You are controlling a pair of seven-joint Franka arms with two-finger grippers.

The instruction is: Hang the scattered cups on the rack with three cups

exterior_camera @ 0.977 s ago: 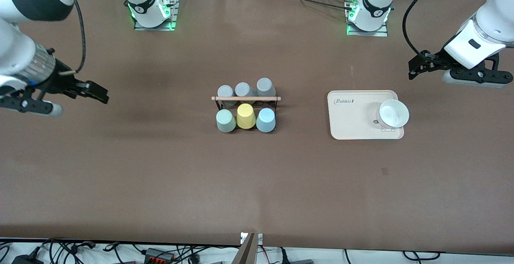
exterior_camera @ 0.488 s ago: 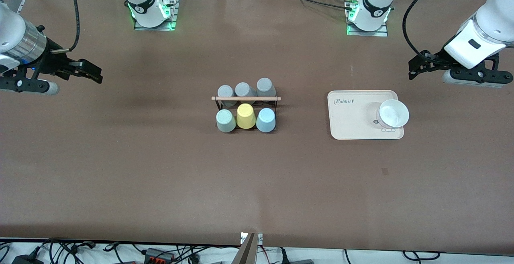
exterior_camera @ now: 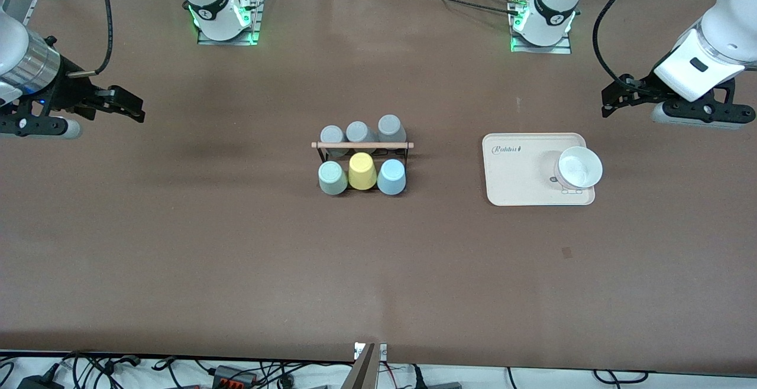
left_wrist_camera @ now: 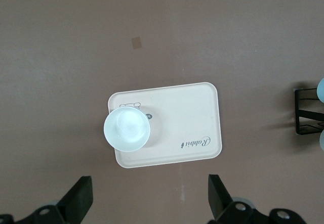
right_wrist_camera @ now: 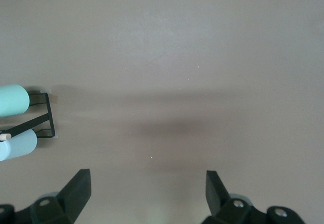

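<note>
Since a second ago my right gripper (exterior_camera: 133, 108) is drawing away from the rack (exterior_camera: 362, 146), toward its own table end — jaws spread wide, gripping nothing. Mint-green cup (exterior_camera: 332, 178) and light blue cup (exterior_camera: 391, 177) are sitting on the rack, flanking the yellow cup (exterior_camera: 361, 171). I'm keeping my left gripper (exterior_camera: 612, 100) waiting near the beige tray (exterior_camera: 520, 176) — jaws spread, empty.

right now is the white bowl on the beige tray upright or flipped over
Upright. The round white bowl shows its open mouth and pale inside from above in both the front and left wrist views, sitting at one end of the flat beige tray.
</note>
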